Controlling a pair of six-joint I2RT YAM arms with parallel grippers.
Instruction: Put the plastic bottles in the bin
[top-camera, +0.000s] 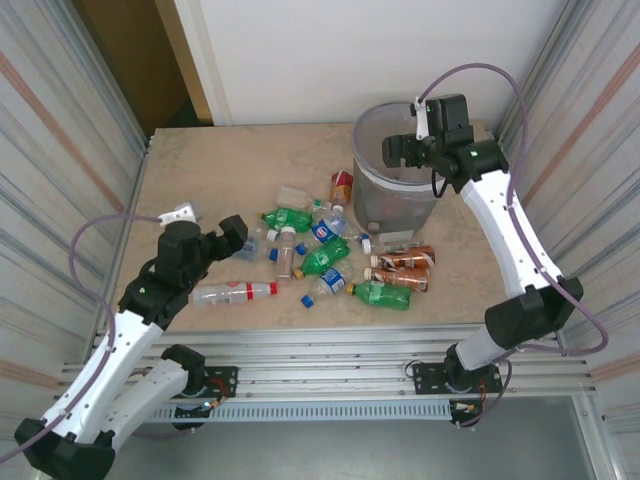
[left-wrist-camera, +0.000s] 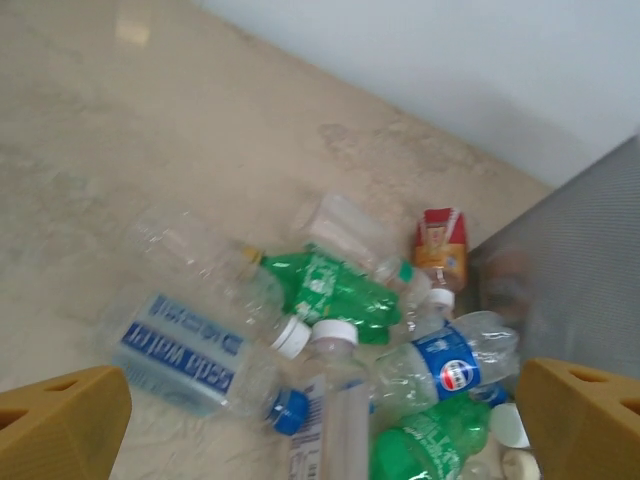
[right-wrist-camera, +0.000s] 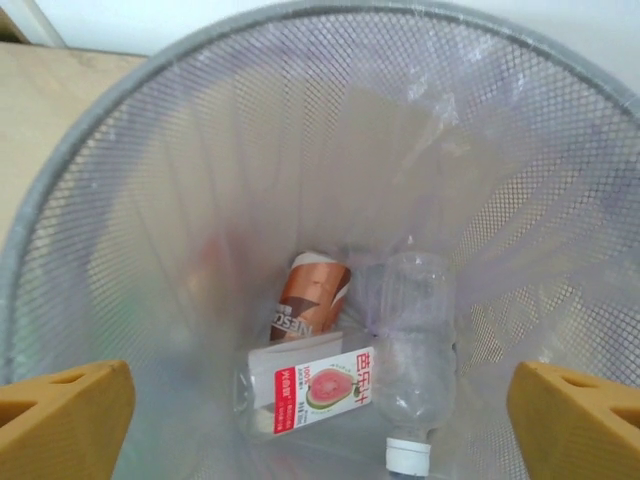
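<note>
Although at least three bottles lie inside the grey mesh bin, most remains: a dozen-odd plastic bottles litter the surface beside it. Left pincer and right pincer both gape apart, empty.

Clad in white shells on left arm and right arm, jointed in black. Trailed by a lilac cable off each wrist. Tipped with mustard-yellow wedge fingertips. Dotted green at the black joints, seemingly small lamps.
</note>
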